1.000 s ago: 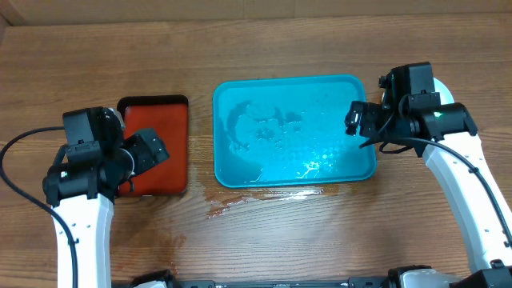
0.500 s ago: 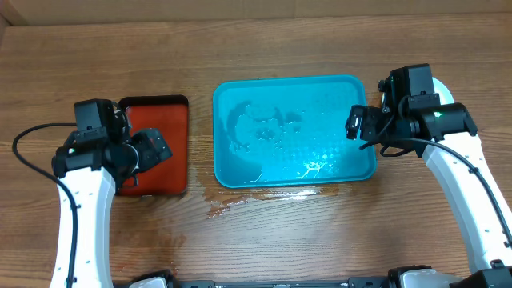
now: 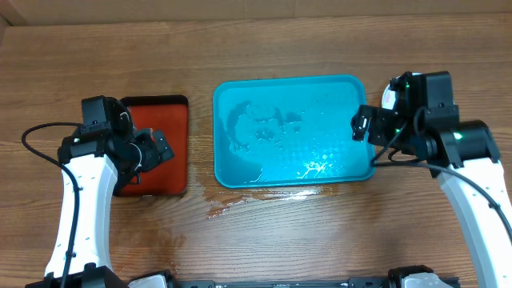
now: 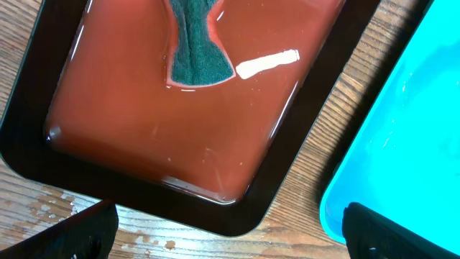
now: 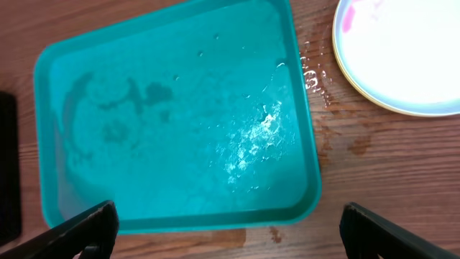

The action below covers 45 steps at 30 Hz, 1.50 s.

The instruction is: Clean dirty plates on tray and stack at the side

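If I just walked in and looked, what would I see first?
The big bright blue tray in the middle of the table grabs you first: it is wet and shiny, with no plates in it. To its left sits a wet red tray with a green sponge lying in it. To its right, a pale plate with a small pink smear rests on the wood.
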### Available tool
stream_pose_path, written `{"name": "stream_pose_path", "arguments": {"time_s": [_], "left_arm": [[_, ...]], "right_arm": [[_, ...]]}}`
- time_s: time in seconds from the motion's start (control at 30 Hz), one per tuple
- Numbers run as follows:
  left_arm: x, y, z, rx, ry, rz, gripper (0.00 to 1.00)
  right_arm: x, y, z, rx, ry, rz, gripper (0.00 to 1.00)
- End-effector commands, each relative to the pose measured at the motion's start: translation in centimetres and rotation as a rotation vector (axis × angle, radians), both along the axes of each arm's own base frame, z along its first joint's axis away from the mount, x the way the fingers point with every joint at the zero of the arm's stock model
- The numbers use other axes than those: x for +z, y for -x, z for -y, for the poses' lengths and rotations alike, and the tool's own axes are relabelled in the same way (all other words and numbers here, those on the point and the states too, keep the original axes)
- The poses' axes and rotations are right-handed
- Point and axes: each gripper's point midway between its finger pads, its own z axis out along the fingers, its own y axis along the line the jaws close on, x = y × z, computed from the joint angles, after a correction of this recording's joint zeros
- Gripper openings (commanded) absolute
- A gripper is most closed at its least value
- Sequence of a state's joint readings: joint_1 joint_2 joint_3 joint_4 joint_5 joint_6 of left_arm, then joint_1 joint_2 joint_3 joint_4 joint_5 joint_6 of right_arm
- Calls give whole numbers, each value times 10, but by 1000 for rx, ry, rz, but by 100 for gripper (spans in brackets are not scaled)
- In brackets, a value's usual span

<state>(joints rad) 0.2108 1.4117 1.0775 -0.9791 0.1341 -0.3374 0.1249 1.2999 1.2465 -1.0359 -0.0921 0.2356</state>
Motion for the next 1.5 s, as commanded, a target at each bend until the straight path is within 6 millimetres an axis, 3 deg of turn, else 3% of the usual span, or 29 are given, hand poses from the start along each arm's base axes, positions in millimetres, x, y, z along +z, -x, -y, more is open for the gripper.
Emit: {"name": "stream_pose_path", "arguments": {"time_s": [0.0, 0.27, 0.6, 1.17, 1.33, 1.47], "left_arm": [[-5, 3, -1, 11, -5, -19, 100], [-5, 3, -1, 11, -5, -19, 99], [-5, 3, -1, 11, -5, -19, 100], [-5, 3, -1, 11, -5, -19, 100], [-5, 3, -1, 11, -5, -19, 99], [-5, 3, -1, 11, -5, -19, 100]], "right_arm": [[34, 15, -7, 29, -55, 87, 100], [47, 37, -6, 37, -68, 102, 100], [25, 78, -1, 29, -48, -80, 100], [73, 92, 19, -27, 1, 249, 100], [56, 98, 25, -50, 10, 369, 100], [23, 98, 27, -61, 4, 467, 100]]}}
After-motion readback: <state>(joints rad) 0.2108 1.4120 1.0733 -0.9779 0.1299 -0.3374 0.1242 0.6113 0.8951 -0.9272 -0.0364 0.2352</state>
